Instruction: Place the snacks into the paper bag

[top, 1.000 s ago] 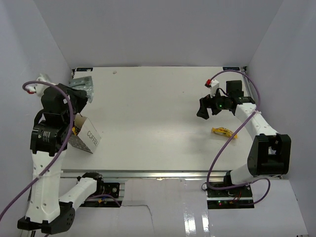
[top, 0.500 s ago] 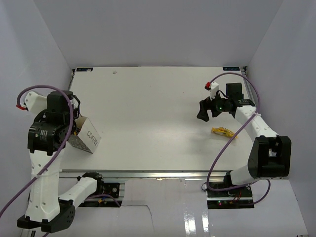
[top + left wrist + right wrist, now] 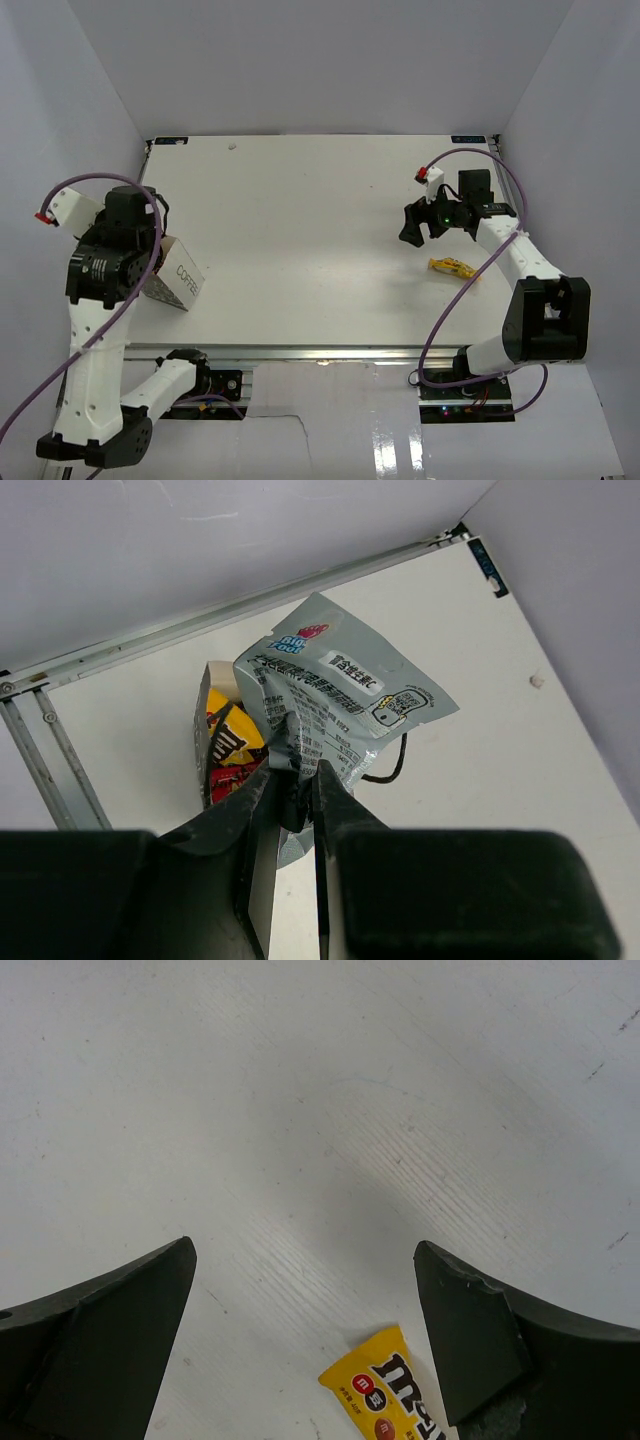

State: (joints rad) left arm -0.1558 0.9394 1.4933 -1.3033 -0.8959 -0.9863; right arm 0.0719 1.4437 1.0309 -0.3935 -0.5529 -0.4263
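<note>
Two snacks outstanding, one of them in hand.

Paper bag [image 3: 172, 277]: at the left edge of the table [image 3: 300, 200], apparently tipped so the "COFFEE" face shows from above. In the left wrist view, mouth turned up toward the camera, with yellow, red and dark packets [image 3: 230, 745] inside. Judged light and thin-walled, easily shoved or crumpled; not to be leaned on.

Grey foil pouch [image 3: 335, 690]: directly over the bag mouth, covering much of it. Cannot tell whether any corner is past the rim. Judged light, floppy and slick. Pinched at one edge, so likely to swing and snag the rim unless lowered edge-first.

Yellow M&M's pack [image 3: 452, 266]: far across the table from the bag, lying flat. Judged small, light, lumpy and glossy. Best taken across its narrow width near the middle.

Left arm [image 3: 95, 300]: folded high above the bag, wrist tilted, pointing more level than down. Left gripper [image 3: 295, 780] clamped tight on the pouch edge.

Right arm [image 3: 520, 260]: reached out well apart from the bag. Right gripper [image 3: 415, 225] near the M&M's pack, on the side toward the bag, fingers spread wide with nothing between them.
</note>
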